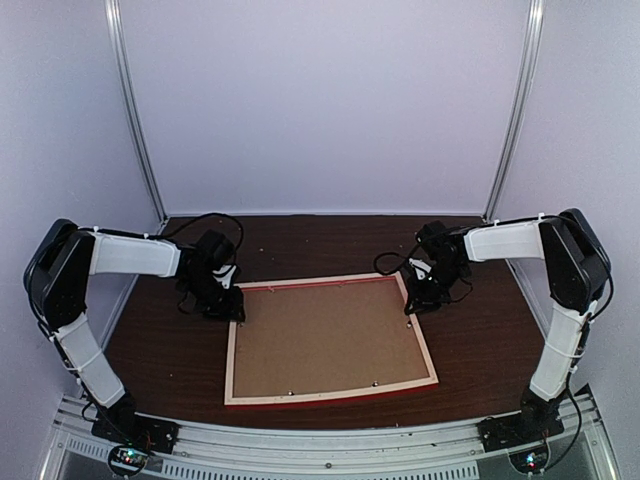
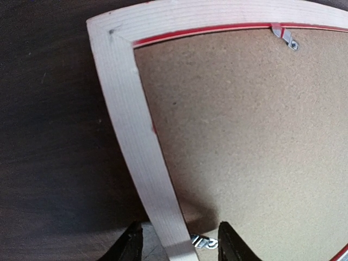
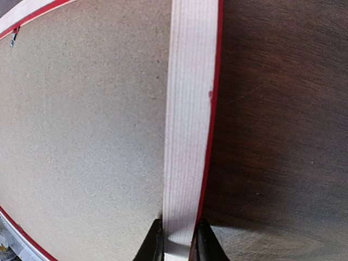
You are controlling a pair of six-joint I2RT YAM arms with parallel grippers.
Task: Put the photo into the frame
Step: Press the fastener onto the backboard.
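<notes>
The frame lies face down on the table, pale wood back upward with a thin red edge showing. A plain brown backing board fills its opening. The photo is hidden. My left gripper is at the frame's far left corner. In the left wrist view it stands open astride the left rail, with gaps on both sides and a small metal clip between its fingers. My right gripper is at the far right corner. In the right wrist view it is shut on the right rail.
The dark wooden table runs out to both sides of the frame and behind it. White walls with metal posts close in the back. Another metal clip sits on the frame's far rail.
</notes>
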